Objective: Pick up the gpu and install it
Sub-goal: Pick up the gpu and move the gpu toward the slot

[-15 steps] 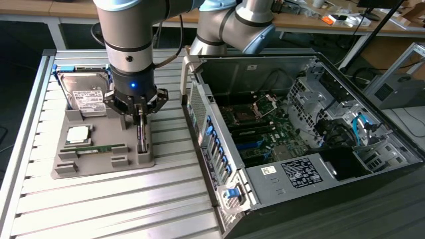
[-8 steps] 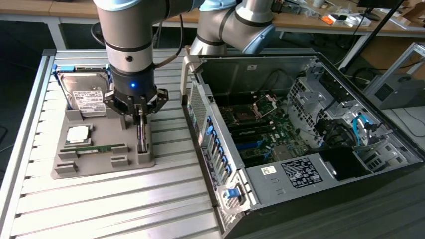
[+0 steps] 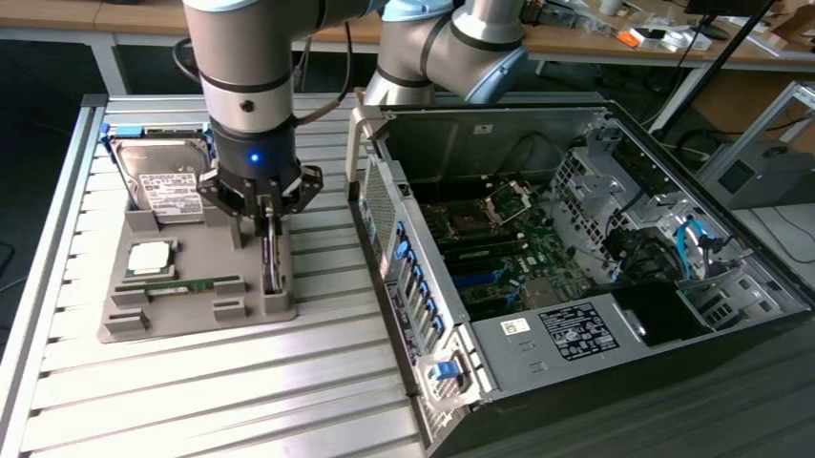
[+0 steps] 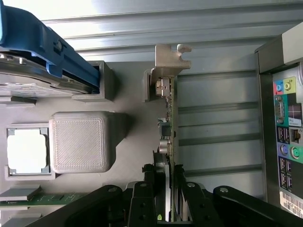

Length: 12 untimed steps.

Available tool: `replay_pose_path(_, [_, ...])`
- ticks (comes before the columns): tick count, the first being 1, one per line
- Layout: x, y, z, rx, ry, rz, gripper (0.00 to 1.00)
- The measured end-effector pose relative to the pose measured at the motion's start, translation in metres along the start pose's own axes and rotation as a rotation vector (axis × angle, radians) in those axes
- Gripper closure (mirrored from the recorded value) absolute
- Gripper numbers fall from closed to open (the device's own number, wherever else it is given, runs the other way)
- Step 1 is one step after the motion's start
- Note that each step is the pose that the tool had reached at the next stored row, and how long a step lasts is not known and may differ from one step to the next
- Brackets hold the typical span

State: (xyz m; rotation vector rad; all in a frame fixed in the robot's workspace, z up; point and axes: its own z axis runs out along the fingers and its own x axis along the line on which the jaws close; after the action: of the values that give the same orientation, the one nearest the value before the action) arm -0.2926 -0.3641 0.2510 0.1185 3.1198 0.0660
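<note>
The gpu [image 3: 270, 260] is a thin dark card standing on edge in a slot along one side of the grey holder tray [image 3: 191, 310]. My gripper [image 3: 267, 227] comes straight down onto it. In the wrist view the gpu [image 4: 168, 124] runs away from me, its silver end bracket [image 4: 169, 56] at the far end. There my gripper [image 4: 168, 177] has one black finger [image 4: 150, 189] on each face of the card, pressed against it. The card's lower edge still sits in the tray slot.
The tray also holds a hard drive [image 3: 166, 181] in a blue caddy, a processor [image 3: 149, 256] and a green memory stick [image 3: 178, 284]. The open computer case [image 3: 560, 248] lies at the exterior view's right, motherboard [image 3: 510, 258] exposed, its rear ports [image 4: 286, 137] beside the tray.
</note>
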Motion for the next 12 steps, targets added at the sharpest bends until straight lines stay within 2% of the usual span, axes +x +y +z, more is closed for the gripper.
replay_pose_path(12, [-0.0001, 0.0003, -0.0061, 0.0, 0.0001, 0.0, 0.73])
